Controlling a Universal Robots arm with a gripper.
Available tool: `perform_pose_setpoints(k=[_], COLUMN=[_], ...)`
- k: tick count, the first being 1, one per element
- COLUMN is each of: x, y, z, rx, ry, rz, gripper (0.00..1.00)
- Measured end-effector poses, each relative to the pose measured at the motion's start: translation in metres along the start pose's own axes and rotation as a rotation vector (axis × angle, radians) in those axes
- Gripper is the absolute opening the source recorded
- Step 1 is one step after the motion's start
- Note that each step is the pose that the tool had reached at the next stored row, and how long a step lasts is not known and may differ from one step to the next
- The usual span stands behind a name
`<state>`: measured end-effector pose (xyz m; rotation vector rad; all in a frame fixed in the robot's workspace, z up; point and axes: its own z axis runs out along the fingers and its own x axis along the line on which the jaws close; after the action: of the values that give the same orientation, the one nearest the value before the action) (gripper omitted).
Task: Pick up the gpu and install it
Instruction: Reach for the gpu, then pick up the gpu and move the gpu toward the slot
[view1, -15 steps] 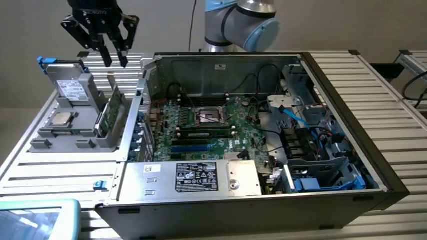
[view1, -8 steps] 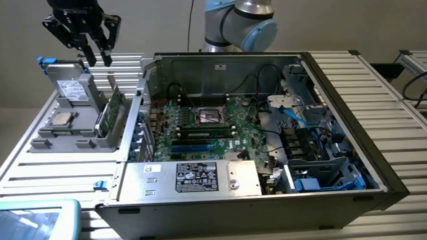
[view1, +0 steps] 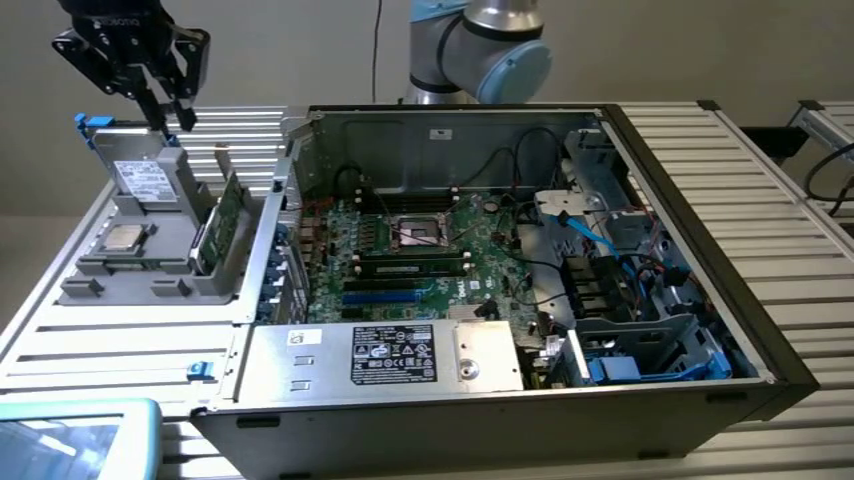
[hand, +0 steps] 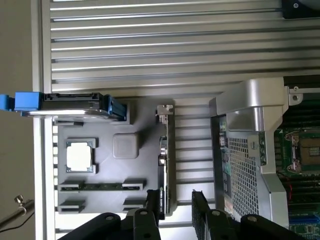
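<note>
Gripper (view1: 171, 115) part open, empty, high over grey parts stand (view1: 134, 265) | computer case (view1: 441, 140) open, just beside stand | stand on slatted table (view1: 761, 180) | gpu (view1: 223, 222) upright on edge in stand, case side, untouched | approach, judged: centre card between fingers (hand: 153, 205), descend square, close evenly on both faces.

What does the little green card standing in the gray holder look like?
The gpu is a thin green circuit board with a silver metal bracket at one end. It stands upright on its edge in a slot of the gray holder, beside the open computer case. Only the holder touches it. The gripper hangs above it, fingers open, not touching.
</note>
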<state>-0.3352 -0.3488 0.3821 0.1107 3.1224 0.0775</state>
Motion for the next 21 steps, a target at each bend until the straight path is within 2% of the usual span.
perform_pose_setpoints(k=[2,5,21], x=[0.0058,0.0082,0.0086], y=[-0.0004,-0.0006,-0.0008], z=[0.0006,0.0011,0.0019], rx=[0.0,-0.0002,-0.0001], ry=[0.0001,0.0002,0.0004], rz=[0.0,0.0,0.0], gripper=[0.4,0.4,0.4])
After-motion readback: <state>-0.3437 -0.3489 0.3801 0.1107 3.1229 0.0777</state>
